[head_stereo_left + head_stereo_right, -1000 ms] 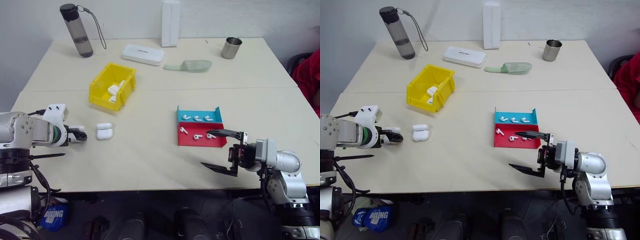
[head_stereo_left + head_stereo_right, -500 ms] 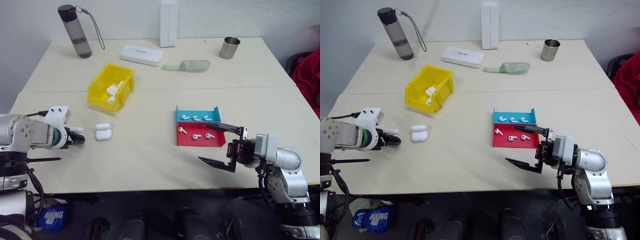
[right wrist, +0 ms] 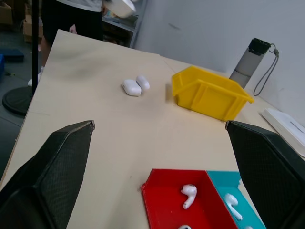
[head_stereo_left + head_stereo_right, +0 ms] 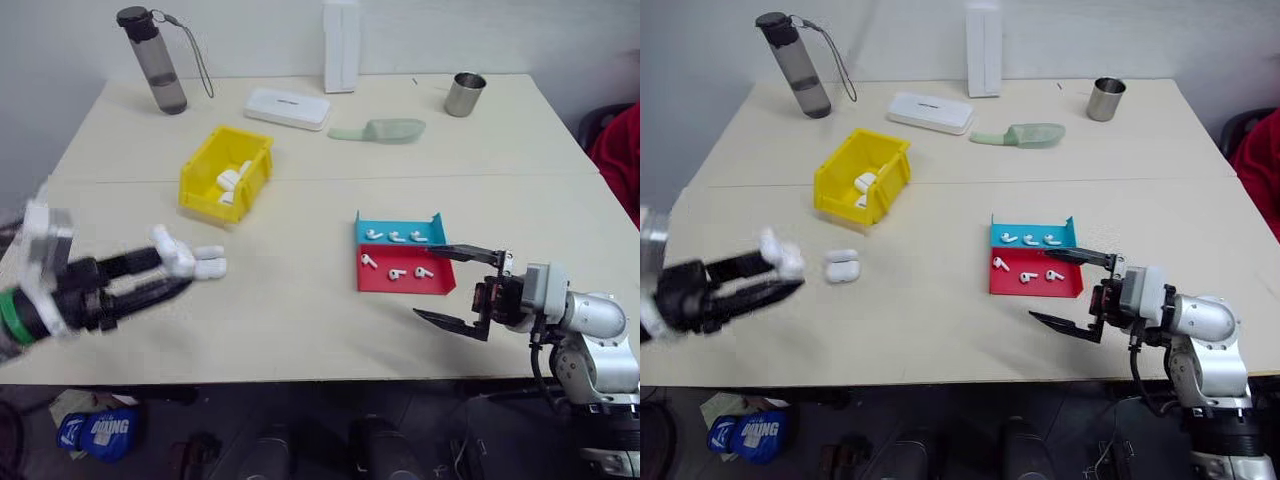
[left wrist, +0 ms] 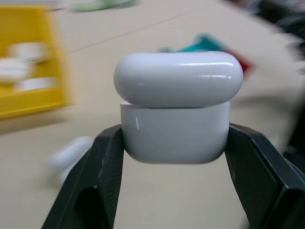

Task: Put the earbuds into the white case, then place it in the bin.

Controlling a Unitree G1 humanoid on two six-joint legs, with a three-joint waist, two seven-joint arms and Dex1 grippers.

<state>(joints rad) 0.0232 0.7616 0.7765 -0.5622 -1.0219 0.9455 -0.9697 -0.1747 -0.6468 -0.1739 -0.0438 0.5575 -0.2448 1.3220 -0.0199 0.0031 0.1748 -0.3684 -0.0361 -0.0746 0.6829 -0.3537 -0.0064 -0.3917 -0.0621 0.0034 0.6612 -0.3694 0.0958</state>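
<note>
The left gripper [image 5: 174, 143] was clamped on a small glossy white rounded case [image 5: 175, 106], lifted off the table. The right gripper [image 4: 462, 290], fingers wide apart, hovered beside the shallow red tray [image 4: 405, 272] of tiny white stemmed earbuds [image 4: 395, 272]. Loading looked next: pick one earbud and seat it in the case.

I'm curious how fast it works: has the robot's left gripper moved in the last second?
Yes. The left gripper, shut on a white case, has lifted off the table beside the yellow bin.

left hand [image 4: 175, 265] motion-blurred, bin [image 5: 28, 71] blurred

You're looking at a lab-style test room: 2 pale tables [image 4: 300, 310] pushed together against a bare white wall [image 4: 260, 30], with storage shelving [image 3: 116, 21] off to one side.
</note>
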